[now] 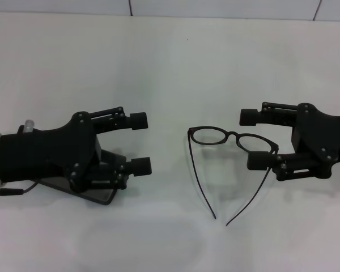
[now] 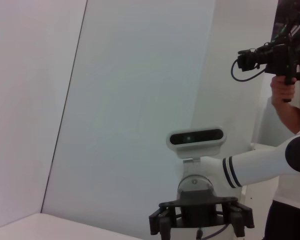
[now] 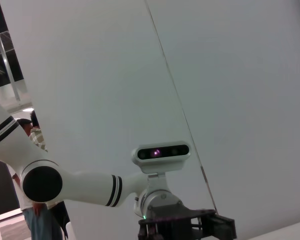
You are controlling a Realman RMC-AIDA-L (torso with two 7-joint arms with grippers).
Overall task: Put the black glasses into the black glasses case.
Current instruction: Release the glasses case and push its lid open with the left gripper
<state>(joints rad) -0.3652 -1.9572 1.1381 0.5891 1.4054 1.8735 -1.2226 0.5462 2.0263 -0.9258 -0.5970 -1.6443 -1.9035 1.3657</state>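
**Q:** Jaws first: how do they stand on each arm?

**A:** Both stand wide apart with nothing between them. In the head view the left gripper (image 1: 140,143) hovers well above the left of the white worktop (image 1: 158,62). The right gripper (image 1: 254,139) sits at the right, its fingers pointing inward.

**Q:** Where are the task's things?

**A:** The black glasses (image 1: 232,139) lie unfolded on the worktop between the two grippers, lenses toward the far side, long temple arms trailing toward the robot. The lens end nearest the right gripper shows up by its nearer finger in the head view; how far apart they are in height, and whether they touch, cannot be told. The black glasses case (image 1: 99,196) is mostly hidden under the left gripper; only a dark edge and corner show, and I cannot tell whether it is open.

**Q:** What would make the pickup go well?

**A:** Judging from this, the right gripper is best placed. It should close on the frame front near the bridge or hinge, gently, since the wire looks thin and springy. The left gripper likely needs to move clear of the case.
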